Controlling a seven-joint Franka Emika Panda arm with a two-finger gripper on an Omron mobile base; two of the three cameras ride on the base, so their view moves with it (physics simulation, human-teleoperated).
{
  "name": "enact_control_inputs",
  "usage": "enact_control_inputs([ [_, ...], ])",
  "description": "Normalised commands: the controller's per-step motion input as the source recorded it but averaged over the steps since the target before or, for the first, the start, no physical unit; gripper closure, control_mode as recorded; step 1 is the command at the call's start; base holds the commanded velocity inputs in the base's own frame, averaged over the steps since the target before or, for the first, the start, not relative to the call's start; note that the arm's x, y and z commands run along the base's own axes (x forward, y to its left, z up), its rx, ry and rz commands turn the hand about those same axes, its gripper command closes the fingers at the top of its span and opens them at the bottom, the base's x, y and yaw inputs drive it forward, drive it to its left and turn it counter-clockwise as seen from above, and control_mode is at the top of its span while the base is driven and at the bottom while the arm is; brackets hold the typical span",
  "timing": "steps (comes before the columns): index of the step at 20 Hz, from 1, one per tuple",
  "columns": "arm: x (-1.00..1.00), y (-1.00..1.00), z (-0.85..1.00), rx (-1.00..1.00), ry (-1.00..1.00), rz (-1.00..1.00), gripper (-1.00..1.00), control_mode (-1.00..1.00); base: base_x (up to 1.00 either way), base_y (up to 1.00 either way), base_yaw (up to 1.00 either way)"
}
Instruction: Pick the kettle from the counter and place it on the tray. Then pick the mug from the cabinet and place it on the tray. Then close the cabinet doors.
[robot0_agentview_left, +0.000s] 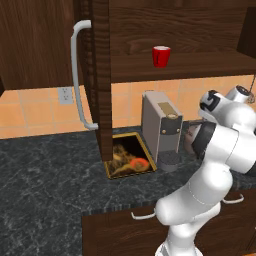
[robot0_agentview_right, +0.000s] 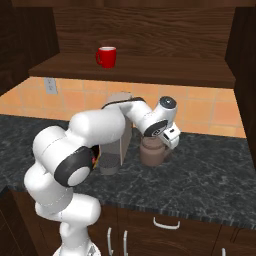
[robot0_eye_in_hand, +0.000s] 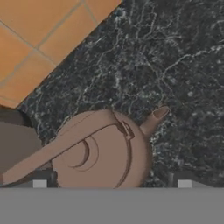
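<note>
Left base view first: at nine o'clock the open cabinet door (robot0_agentview_left: 97, 75) juts out edge-on, its long silver bar handle (robot0_agentview_left: 80, 75) catching the light. Just past it, the gold-rimmed tray (robot0_agentview_left: 129, 156) lies on the dark marbled table (robot0_agentview_left: 45, 185), partly tucked behind the door. Up at twelve o'clock the red mug (robot0_agentview_left: 161, 55) sits on the cabinet shelf (robot0_agentview_left: 200, 64). Moving right, the boxy grey coffee machine (robot0_agentview_left: 161, 129) stands just beside the tray, and the white arm (robot0_agentview_left: 210, 165) bends in at three o'clock.

Over in the right base view, the gripper (robot0_agentview_right: 167, 142) hangs right above the brown kettle (robot0_agentview_right: 152, 152), which stands on the table just beside the coffee machine.

Hand view now: kettle (robot0_eye_in_hand: 103, 151) at six o'clock, handle arching across the lid, spout aimed toward two o'clock. Jaws spread wide, one fingertip (robot0_eye_in_hand: 39, 183) either side of the body, gripping nothing.
</note>
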Motion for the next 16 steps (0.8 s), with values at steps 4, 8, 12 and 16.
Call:
enact_control_inputs([
  [4,0.3,0.16,0.0,0.14,0.0,-0.53,-1.0,-1.0,0.0,0.0,0.0],
  [8,0.29,0.01,0.01,0.11,0.03,-0.26,-1.0,-1.0,0.0,0.0,0.0],
  [12,0.5,0.0,-0.02,0.11,0.01,0.0,-1.0,-1.0,0.0,0.0,0.0],
  [16,0.5,-0.03,-0.03,0.13,0.0,0.0,-1.0,-1.0,0.0,0.0,0.0],
])
